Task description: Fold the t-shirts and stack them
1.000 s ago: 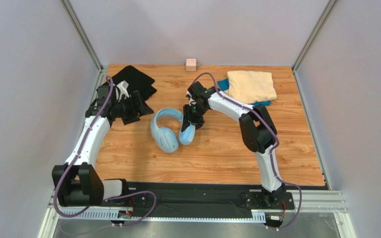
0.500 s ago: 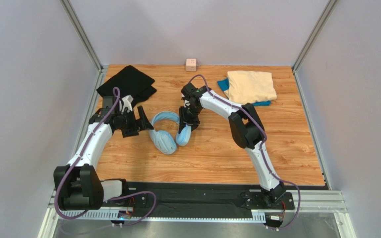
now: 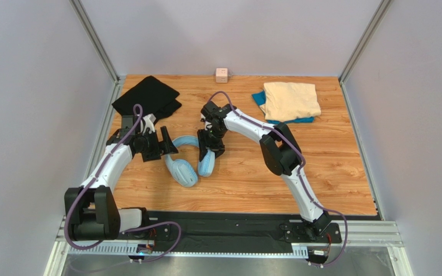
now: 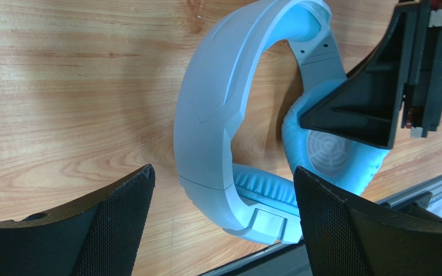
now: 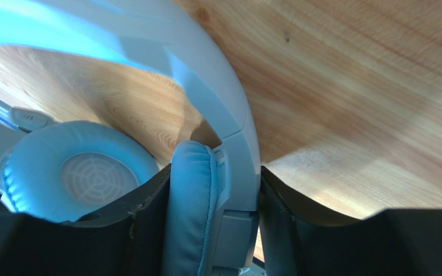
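Reaching inward, elbow bent, right claw (image 3: 209,150) pinches one ear cup of the headphones (image 3: 182,171); left claw (image 4: 223,172) low alongside, gaping wide, empty; black shirt (image 3: 148,98) far-left, cream shirt (image 3: 291,100) atop blue shirt (image 3: 258,98) far-right.

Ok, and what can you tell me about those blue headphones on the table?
The headphones are light blue, with a smooth plastic-looking band and two soft padded ear cups with mesh-patterned middles. They lie on the wooden table, between the two arms. The right gripper has its fingers on both sides of one cup. The open left gripper is close beside the band.
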